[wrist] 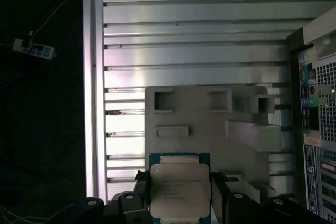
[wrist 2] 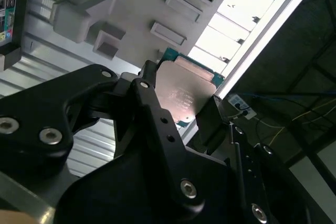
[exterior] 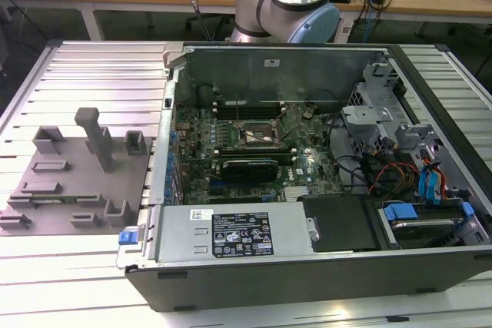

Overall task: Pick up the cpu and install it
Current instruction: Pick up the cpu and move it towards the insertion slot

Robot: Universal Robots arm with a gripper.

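Note:
The cpu (wrist: 178,192) is a flat square chip with a silvery metal top and a green rim. It sits between my gripper's (wrist: 179,205) two black fingers, high above the grey tray (wrist: 210,124). In the second wrist view the same cpu (wrist 2: 184,90) shows tilted, with a black finger (wrist 2: 149,90) against one edge and the other finger (wrist 2: 212,119) against the opposite edge, so the gripper (wrist 2: 181,106) is shut on it. The black socket frame (exterior: 257,137) lies on the motherboard inside the open computer case (exterior: 307,266).
The grey plastic tray with upright posts (exterior: 69,182) lies on the ribbed metal table (exterior: 92,74) at the exterior view's left. The arm's base (exterior: 288,5) stands behind the case. Cables and drive bays (exterior: 415,182) crowd the case's right side.

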